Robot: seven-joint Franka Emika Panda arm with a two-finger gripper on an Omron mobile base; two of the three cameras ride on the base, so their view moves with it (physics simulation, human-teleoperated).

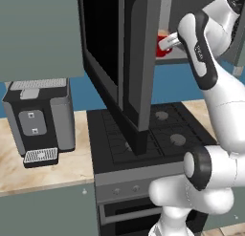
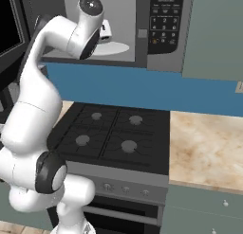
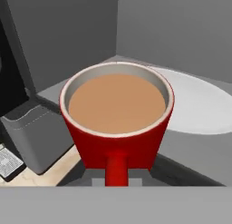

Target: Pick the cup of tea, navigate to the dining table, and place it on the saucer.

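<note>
The cup of tea (image 3: pixel 118 105) is a glossy red mug full of light brown liquid, close in the hand view with its handle pointing at the camera. My gripper (image 3: pixel 117 180) is shut on that handle, and its tips show on both sides of it. The mug hangs at the front lip of the open microwave, just off the white turntable (image 3: pixel 199 105). In the left base view the red mug (image 1: pixel 162 45) peeks out behind the microwave door, with the gripper (image 1: pixel 168 40) at it. In the right base view the gripper (image 2: pixel 105 31) is at the microwave's mouth. The dining table and saucer are out of view.
The dark microwave door (image 1: pixel 129 63) stands swung open over the black stove (image 2: pixel 114 133). A grey coffee machine (image 1: pixel 40 115) stands on the beige counter to the left. More counter (image 2: pixel 209 148) lies right of the stove, and the microwave keypad (image 2: pixel 163 15) is above it.
</note>
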